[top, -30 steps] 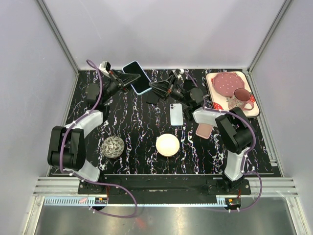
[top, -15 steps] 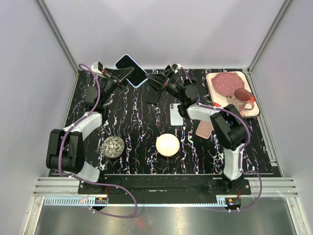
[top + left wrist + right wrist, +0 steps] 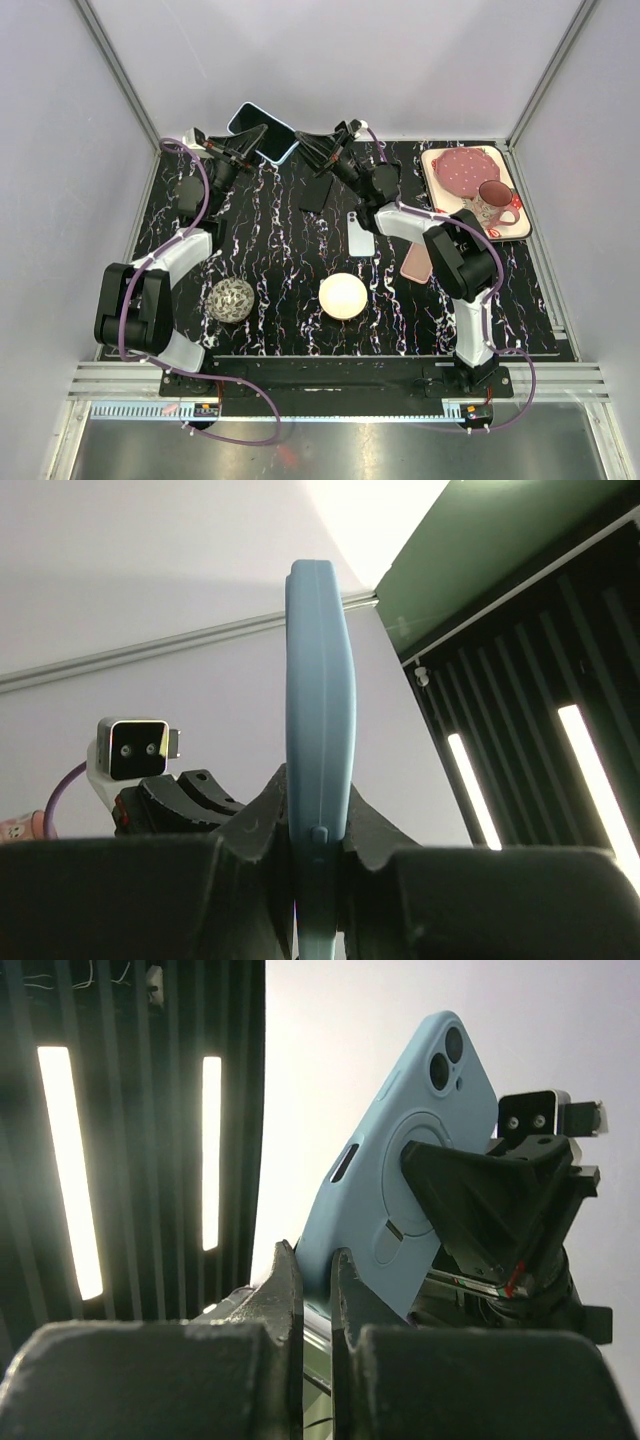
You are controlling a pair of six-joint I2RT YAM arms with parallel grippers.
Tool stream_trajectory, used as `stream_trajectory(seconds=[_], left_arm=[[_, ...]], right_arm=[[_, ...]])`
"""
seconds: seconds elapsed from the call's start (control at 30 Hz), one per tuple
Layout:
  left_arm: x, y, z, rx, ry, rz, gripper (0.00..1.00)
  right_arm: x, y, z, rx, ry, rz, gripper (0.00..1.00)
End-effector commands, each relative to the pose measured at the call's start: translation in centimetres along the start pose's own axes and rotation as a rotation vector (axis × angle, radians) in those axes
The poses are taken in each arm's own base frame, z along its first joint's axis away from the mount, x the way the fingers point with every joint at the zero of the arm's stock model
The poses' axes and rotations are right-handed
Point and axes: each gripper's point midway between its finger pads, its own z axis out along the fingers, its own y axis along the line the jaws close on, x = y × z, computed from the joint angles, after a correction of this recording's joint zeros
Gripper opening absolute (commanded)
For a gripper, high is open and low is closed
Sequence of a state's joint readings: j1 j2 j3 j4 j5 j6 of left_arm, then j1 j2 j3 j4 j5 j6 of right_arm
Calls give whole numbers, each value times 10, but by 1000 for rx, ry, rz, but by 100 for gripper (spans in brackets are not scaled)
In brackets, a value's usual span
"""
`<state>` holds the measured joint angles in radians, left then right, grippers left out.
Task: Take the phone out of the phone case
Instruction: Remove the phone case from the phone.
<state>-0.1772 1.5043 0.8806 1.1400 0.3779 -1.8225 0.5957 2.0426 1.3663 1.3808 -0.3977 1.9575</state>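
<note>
Above black table [image 3: 280, 280]: left jaws tight on blue phone case [image 3: 420, 1110], right jaws together at its edge

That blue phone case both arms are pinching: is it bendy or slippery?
Probably slightly flexible: the light blue phone case looks like matte silicone with rounded edges. Likely grippy, not slippery: the left end effector and right end effector hold it aloft by narrow pinches.

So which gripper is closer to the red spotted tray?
Right. The right gripper holds the light blue cased phone, left of the red spotted tray; the left gripper holds its opposite side, farther left.
</note>
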Motion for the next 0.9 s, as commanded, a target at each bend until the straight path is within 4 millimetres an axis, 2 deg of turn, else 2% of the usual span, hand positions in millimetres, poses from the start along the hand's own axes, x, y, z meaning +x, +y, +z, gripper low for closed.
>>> stream_trajectory(seconds=[0.0, 0.2, 0.4, 0.7, 0.87], left_arm=[[98, -127, -45, 509, 318, 80, 0], [101, -133, -44, 526, 324, 77, 0], [108, -152, -46, 573, 341, 82, 0], [121, -187, -54, 666, 355, 86, 0], [127, -213, -59, 731, 370, 84, 0]], right_arm=[[6, 79, 9, -298, 21, 314, 0], [3, 82, 11, -313, 17, 327, 0], [1, 78, 11, -308, 14, 333, 0], [-1, 76, 12, -314, 14, 345, 0], [2, 77, 16, -320, 30, 321, 0]])
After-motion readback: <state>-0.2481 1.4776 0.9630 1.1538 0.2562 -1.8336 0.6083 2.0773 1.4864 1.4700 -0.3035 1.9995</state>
